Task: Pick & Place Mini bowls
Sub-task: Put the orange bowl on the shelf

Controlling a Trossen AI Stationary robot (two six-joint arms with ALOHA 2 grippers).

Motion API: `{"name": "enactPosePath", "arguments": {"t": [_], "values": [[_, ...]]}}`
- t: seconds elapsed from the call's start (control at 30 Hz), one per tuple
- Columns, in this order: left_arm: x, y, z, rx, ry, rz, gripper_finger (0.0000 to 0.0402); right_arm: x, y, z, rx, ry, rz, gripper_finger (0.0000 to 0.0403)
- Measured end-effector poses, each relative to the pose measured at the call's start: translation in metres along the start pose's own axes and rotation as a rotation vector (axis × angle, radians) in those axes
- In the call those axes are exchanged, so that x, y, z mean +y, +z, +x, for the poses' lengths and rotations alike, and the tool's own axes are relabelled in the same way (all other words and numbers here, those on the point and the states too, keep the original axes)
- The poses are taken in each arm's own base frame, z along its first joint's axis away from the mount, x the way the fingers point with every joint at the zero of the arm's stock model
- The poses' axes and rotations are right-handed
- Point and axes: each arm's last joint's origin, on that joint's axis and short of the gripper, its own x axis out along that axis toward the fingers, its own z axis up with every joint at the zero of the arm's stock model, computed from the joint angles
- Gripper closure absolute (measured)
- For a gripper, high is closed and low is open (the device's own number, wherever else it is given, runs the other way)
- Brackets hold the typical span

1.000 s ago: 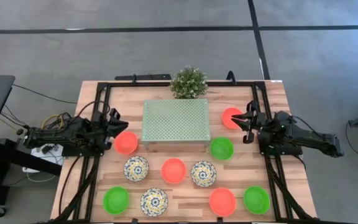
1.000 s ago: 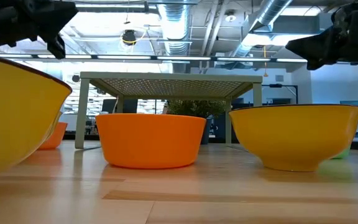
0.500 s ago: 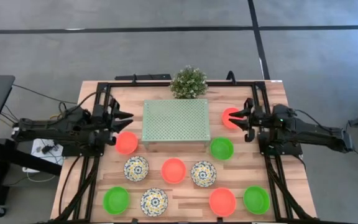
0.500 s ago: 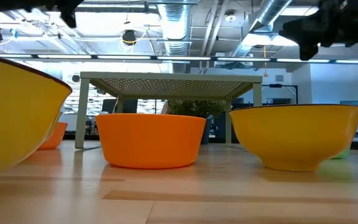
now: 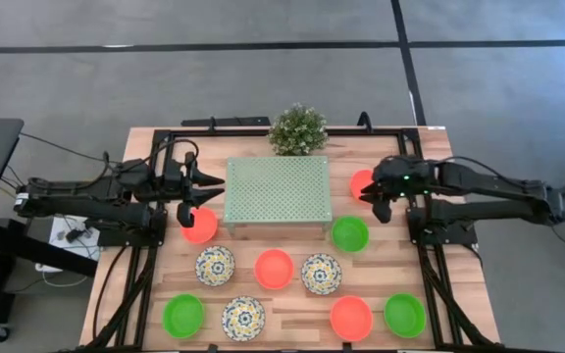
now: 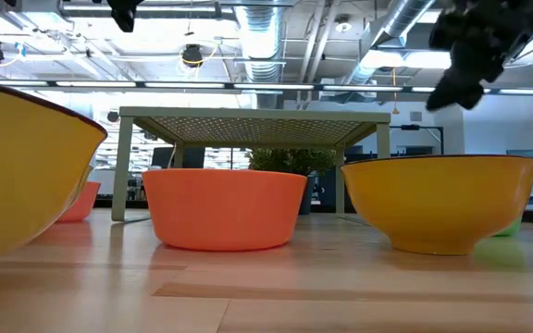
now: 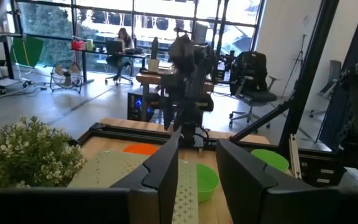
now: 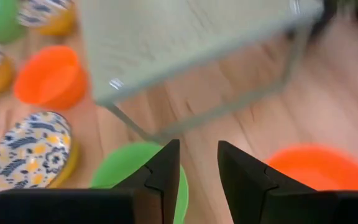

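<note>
Desk [image 5: 145, 147] of pale wood, seen from above, with ten mini bowls spread over its near half and sides. Left pincer [image 5: 210, 181] hangs off the left edge of the perforated platform [image 5: 278, 189], fingers parted with a narrow gap and nothing between them; the left wrist view shows the same gap, empty [image 7: 194, 180]. Just beside and below it sits an orange bowl [image 5: 199, 225]. Nearer the front come a green bowl [image 5: 183, 315], a patterned bowl [image 5: 215, 266] and another patterned bowl [image 5: 243, 318]. An orange bowl [image 5: 274, 269] lies in the middle, in front of the platform. A bushy plant [image 5: 297, 129] stands behind the platform at the far edge. Right of centre are a third patterned bowl [image 5: 321, 275], a green bowl [image 5: 350, 233] by the platform's right front corner, and an orange bowl [image 5: 351, 318] at the front. Right pincer [image 5: 373, 193] hovers over the near rim of an orange bowl [image 5: 360, 180] right of the platform, fingers slightly apart and empty, as its wrist view confirms [image 8: 197, 177]. A last green bowl [image 5: 404, 314] sits at the front right.
</note>
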Motion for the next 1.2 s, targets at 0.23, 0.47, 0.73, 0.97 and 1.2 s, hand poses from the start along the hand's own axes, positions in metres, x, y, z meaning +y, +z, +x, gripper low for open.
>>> {"name": "enactPosePath", "arguments": {"t": [0.23,0.47,0.73,0.97,1.2], "values": [[0.0,0.0,0.0,-0.001,0.0,0.0,0.0291,-0.008,-0.008,0.028,0.205,-0.211,0.097,0.0298],[0.0,0.0,0.0,-0.002,0.0,0.0,0.0291,-0.017,-0.007,0.055,0.313,-0.301,0.133,0.0298],[0.0,-0.001,0.0,0.002,0.0,0.0,0.0291,-0.026,-0.013,0.081,0.447,-0.352,0.16,0.0298],[0.0,-0.001,0.0,0.002,0.0,0.0,0.0291,-0.027,-0.016,0.087,0.487,-0.362,0.158,0.0298],[0.0,-0.001,0.0,0.002,0.0,0.0,0.0291,-0.026,-0.014,0.081,0.457,-0.349,0.14,0.0298]]}}
